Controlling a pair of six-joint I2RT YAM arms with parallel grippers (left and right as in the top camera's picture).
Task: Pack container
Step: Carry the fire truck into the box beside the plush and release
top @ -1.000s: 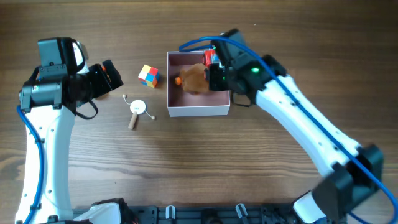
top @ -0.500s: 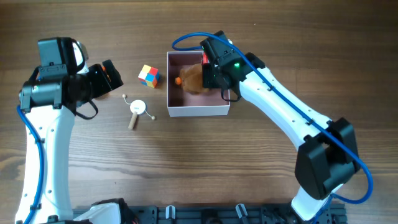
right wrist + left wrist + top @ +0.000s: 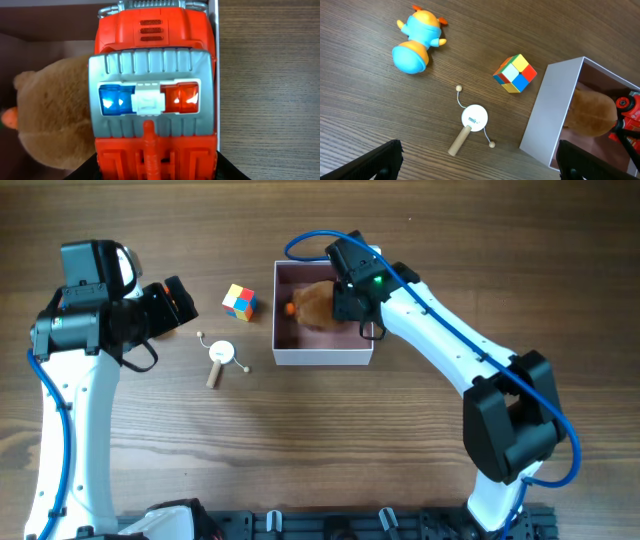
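Observation:
The container [image 3: 322, 355], a square white box with a pale pink inside, sits at the table's upper middle; it also shows in the left wrist view [image 3: 551, 107]. A brown plush toy [image 3: 312, 304] lies in it. My right gripper [image 3: 352, 292] is over the container's right side, shut on a red toy fire truck [image 3: 152, 90] with blue and red roof lights, beside the plush [image 3: 55, 120]. My left gripper [image 3: 480, 167] is open and empty, left of the container. A colourful cube [image 3: 238, 301] and a small wooden drum toy [image 3: 219, 358] lie on the table between.
A blue and orange toy figure [image 3: 415, 42] lies on the wood at the far left, seen only in the left wrist view. Wood table [image 3: 330, 450] extends in front of the container.
My right arm shifted slightly over the container, and the container slid a little to the right. The left arm has not moved.

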